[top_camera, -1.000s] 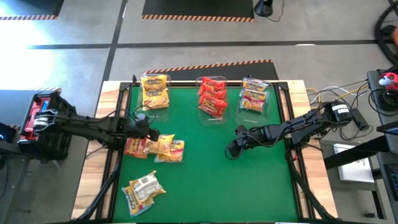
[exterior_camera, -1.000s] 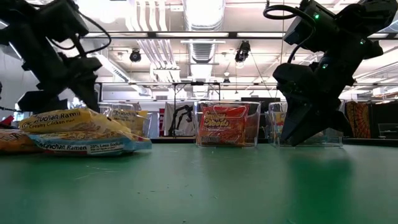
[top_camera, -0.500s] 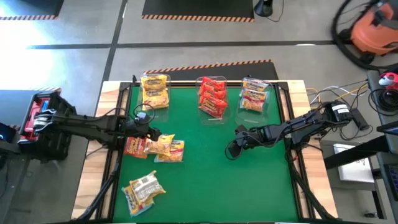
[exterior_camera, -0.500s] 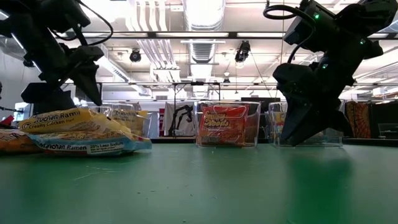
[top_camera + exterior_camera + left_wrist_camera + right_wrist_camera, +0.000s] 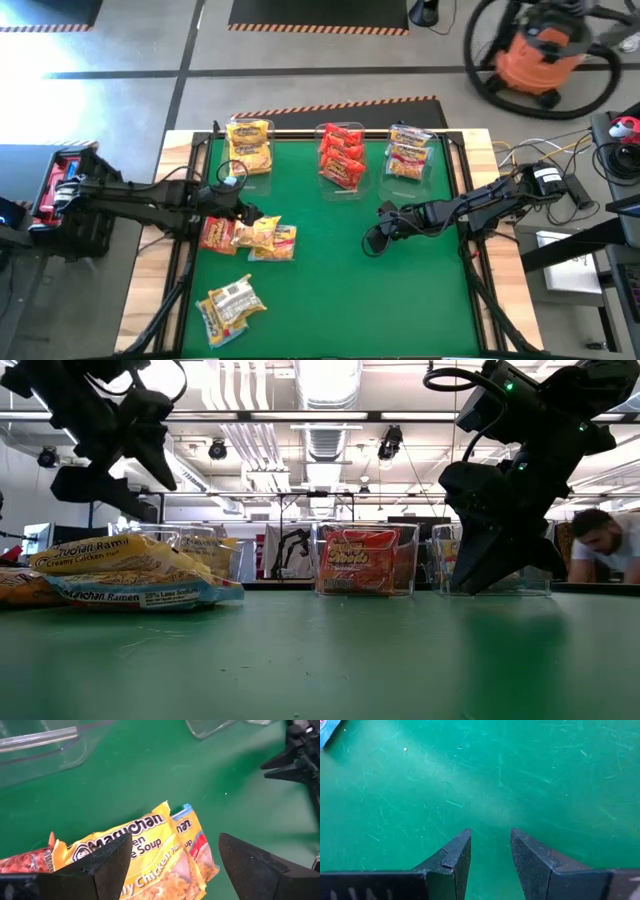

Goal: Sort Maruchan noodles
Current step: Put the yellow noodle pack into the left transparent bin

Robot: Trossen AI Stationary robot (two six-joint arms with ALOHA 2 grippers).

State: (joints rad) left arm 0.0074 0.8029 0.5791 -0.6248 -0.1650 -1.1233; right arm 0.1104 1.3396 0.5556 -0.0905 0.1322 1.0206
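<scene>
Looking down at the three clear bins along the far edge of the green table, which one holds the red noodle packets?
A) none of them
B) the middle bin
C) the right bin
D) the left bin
B: in the high view the red packets sit in the middle bin, with yellow packets in the left one and pale packets in the right.

I read the table as flat green with a pale wood border. Maruchan noodles: yellow-orange packets, red ones, several pale multicoloured (blue edges showing). Both arms dark. Floor tape striped orange-black.
</scene>
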